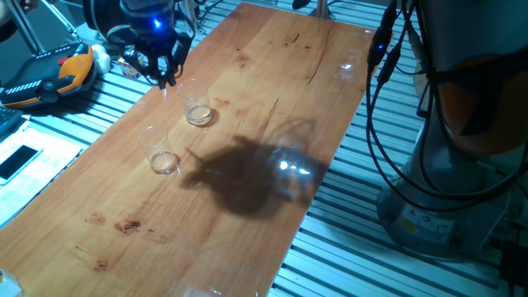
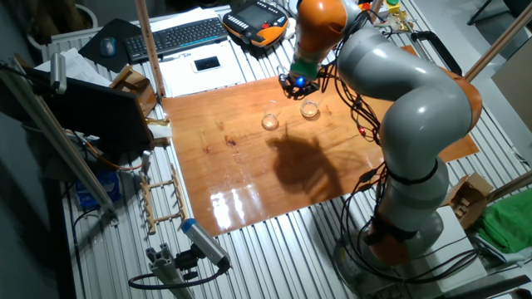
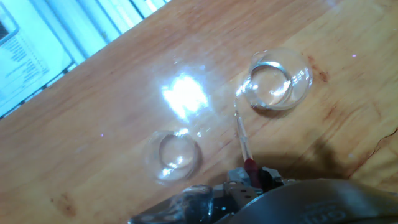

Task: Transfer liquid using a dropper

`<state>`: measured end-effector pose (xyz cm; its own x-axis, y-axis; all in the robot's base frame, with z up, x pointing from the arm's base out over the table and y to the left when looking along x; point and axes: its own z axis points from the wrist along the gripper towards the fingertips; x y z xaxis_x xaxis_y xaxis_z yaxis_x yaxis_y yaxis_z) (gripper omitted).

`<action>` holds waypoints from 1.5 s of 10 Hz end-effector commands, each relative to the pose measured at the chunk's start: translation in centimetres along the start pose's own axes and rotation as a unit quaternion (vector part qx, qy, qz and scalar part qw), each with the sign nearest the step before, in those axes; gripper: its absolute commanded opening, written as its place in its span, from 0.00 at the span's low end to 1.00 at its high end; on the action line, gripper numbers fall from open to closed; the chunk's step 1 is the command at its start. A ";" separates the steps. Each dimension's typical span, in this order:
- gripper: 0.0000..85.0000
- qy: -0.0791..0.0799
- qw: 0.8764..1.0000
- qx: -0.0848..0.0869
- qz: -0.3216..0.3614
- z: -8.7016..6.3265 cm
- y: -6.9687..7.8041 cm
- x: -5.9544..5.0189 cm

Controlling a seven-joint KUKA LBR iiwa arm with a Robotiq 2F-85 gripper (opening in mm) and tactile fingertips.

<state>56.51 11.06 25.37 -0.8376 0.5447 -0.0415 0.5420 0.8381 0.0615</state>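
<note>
My gripper hangs over the table's left edge, just beyond the farther of two small clear cups. It is shut on the dropper. In the hand view the dropper is a thin clear tube with a red end at my fingers. It points out from my gripper towards one clear cup, with its tip just short of the rim. The second clear cup stands to the left of the dropper. This nearer cup also shows in the fixed view. Liquid in the cups is too faint to tell.
The wooden table lies on a slatted metal bench. An orange and black pendant and a phone lie off its left edge. The robot base and cables stand to the right. A keyboard lies behind.
</note>
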 end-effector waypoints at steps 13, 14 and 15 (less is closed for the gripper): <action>0.22 -0.007 1.000 0.006 -0.021 0.5 0.2 0.2; 0.22 -0.006 1.000 0.006 -0.017 0.6 0.8 0.6; 0.22 -0.006 1.000 0.005 -0.013 0.8 1.4 1.1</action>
<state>56.38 12.94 24.53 -0.8507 0.5226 -0.0555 0.5204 0.8524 0.0503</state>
